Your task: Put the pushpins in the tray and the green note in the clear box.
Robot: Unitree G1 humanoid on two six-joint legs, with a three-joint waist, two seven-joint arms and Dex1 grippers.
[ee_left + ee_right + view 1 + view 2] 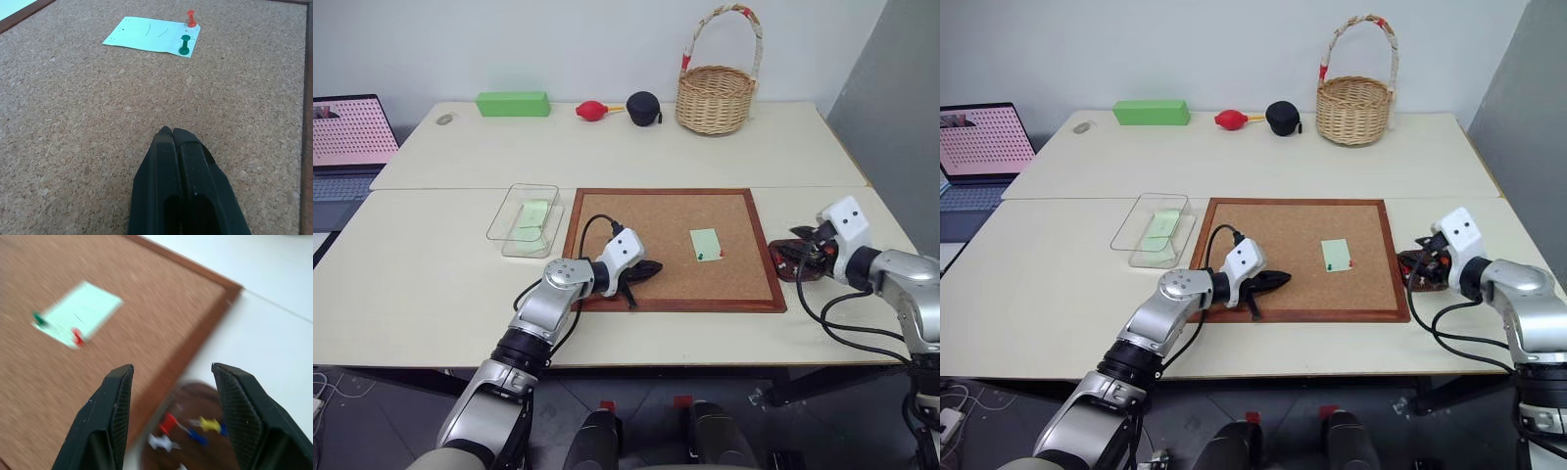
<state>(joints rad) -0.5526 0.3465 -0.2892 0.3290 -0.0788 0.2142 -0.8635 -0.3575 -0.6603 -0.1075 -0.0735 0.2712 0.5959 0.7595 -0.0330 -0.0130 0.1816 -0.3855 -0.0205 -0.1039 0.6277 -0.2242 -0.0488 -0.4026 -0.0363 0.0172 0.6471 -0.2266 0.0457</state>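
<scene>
Cream table [440, 284] against pale wall [558, 44]

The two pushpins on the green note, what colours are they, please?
One red pushpin and one green pushpin, clearest in the left wrist view.

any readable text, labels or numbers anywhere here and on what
None can be read.
green note on the cork board: a few faint pen strokes, no legible words.
laptop screen: a pink dotted pattern, too small to read.
green block, wicker basket, clear box: no lettering visible.
</scene>
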